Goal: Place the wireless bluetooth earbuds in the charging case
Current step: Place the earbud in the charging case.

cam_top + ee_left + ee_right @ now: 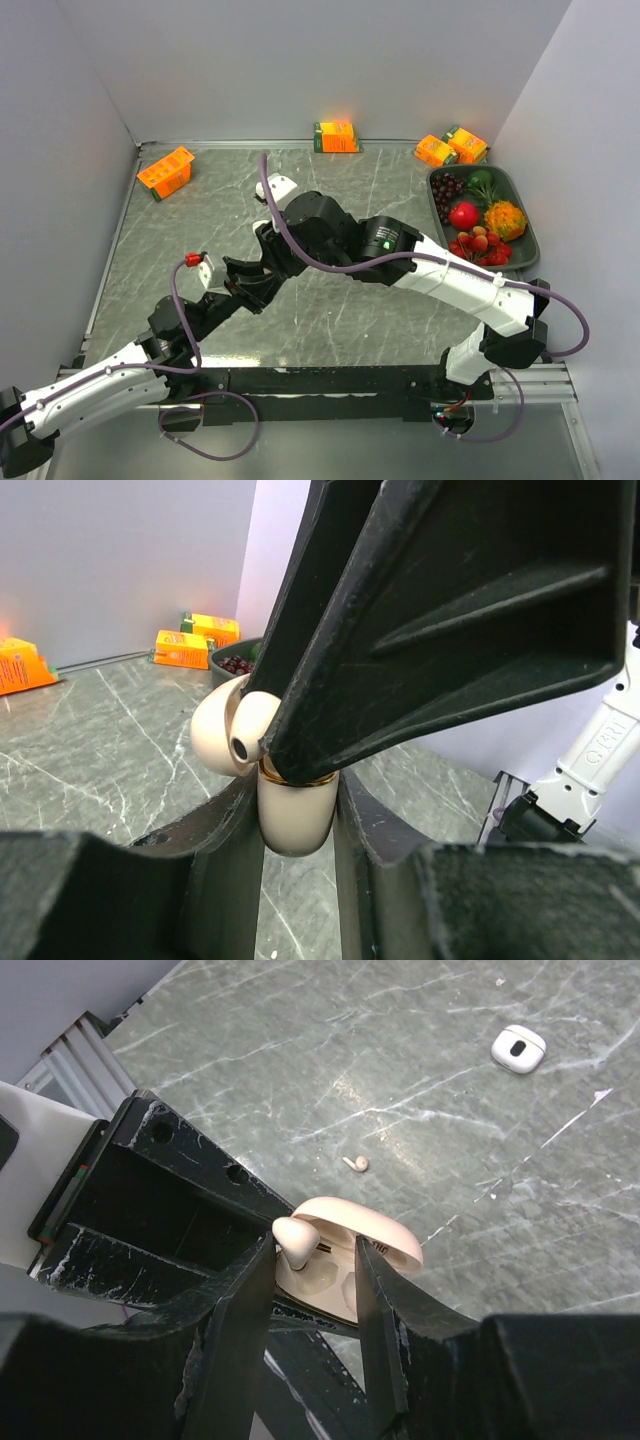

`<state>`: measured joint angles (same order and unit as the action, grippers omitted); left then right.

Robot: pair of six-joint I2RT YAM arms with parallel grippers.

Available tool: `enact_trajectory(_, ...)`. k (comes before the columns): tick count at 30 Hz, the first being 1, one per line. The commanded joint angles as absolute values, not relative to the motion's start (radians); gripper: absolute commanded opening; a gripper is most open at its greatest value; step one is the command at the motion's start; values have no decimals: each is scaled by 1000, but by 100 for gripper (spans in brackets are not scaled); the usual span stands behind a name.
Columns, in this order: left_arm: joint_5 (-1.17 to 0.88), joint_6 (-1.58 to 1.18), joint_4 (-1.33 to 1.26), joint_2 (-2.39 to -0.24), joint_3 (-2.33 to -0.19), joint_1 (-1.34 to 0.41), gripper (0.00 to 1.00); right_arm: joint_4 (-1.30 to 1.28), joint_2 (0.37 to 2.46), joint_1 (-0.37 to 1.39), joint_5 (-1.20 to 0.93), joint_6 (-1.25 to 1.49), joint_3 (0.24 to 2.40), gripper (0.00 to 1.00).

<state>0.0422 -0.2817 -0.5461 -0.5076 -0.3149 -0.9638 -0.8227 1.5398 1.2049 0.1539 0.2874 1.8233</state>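
Insertion under way: my left hand (295, 825) clenches the open charging case (385, 1245) above the desk (450, 1160), one earbud (295, 1240) at its well, seemingly upright and stem down, against my right hand (313, 1260), whose grip I cannot tell; a second earbud (355, 1163) lies flat on the desk.

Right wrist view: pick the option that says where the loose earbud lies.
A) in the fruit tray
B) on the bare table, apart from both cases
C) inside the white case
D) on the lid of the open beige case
B: the loose earbud lies alone on the marble table, between the open beige case and the white case, touching neither.
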Motion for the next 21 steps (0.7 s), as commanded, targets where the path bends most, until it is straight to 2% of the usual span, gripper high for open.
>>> enact_trajectory(1,28,-270,-566,-492,-324,-965,1,-813,1540,1193,146,304,1830,45)
enact_trajectory(9,37,-264,-557,-483,-322,-963,1,-802,1539,1184,126,311,1835,41)
enact_trajectory(21,55,-255,-551,-479,-325,-963,1,-773,1485,1186,121,330,1793,50)
